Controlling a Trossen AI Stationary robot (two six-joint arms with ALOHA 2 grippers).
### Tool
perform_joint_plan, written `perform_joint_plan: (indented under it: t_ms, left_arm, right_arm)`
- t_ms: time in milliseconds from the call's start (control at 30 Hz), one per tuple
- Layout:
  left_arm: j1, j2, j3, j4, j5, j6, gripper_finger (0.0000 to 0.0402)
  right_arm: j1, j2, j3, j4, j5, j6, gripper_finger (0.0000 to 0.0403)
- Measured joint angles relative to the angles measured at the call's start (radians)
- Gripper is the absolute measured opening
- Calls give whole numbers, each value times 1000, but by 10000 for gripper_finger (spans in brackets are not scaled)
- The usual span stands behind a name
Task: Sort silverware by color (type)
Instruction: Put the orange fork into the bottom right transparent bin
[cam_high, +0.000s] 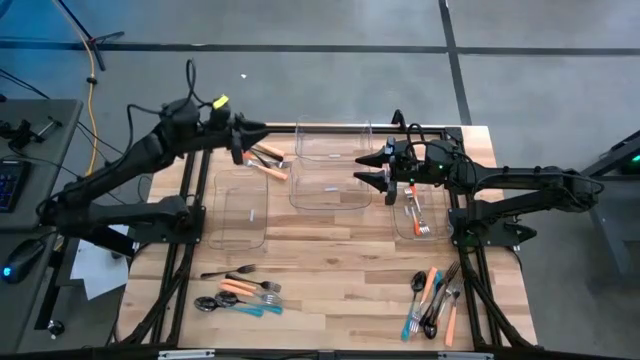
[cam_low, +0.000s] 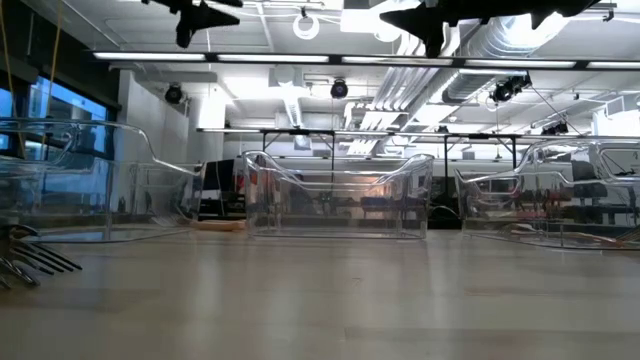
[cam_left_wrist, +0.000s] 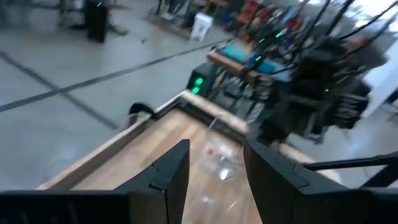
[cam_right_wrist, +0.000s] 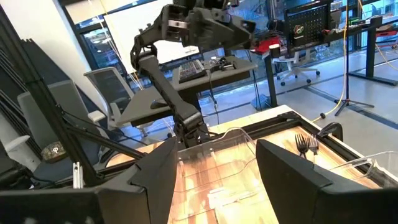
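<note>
Silverware lies in two loose piles on the wood: a near-left pile (cam_high: 240, 292) and a near-right pile (cam_high: 432, 298), with orange, teal and black handles. Two or three orange-handled pieces (cam_high: 268, 160) lie at the far left, and more orange-handled ones (cam_high: 415, 215) sit in the right clear bin. My left gripper (cam_high: 262, 132) hangs open in the air just beyond the far-left pieces, with nothing between its fingers (cam_left_wrist: 214, 171). My right gripper (cam_high: 368, 168) is open over the middle bin's right end and is also empty (cam_right_wrist: 214, 165).
Clear plastic bins stand on the table: one at the left (cam_high: 240, 210), one in the middle (cam_high: 330, 185), one behind it (cam_high: 335, 140) and one at the right (cam_high: 437, 232). Bare wood (cam_high: 340, 270) lies between the two near piles. Fork tines (cam_low: 30, 262) show at the low view's left edge.
</note>
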Motion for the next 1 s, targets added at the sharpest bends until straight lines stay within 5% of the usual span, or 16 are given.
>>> perform_joint_plan:
  t_ms: [433,800,1000]
  left_arm:
    - [-6,72,-14,37,-108,-15,140]
    - [264,520,294,-422,-131,-31,140]
    - [369,738,322,-592,-132,39,140]
  right_arm:
    - [-1,0,0,0,0,0,204]
    - [-2,0,0,-7,0,0,204]
    - [-2,0,0,-13,0,18,204]
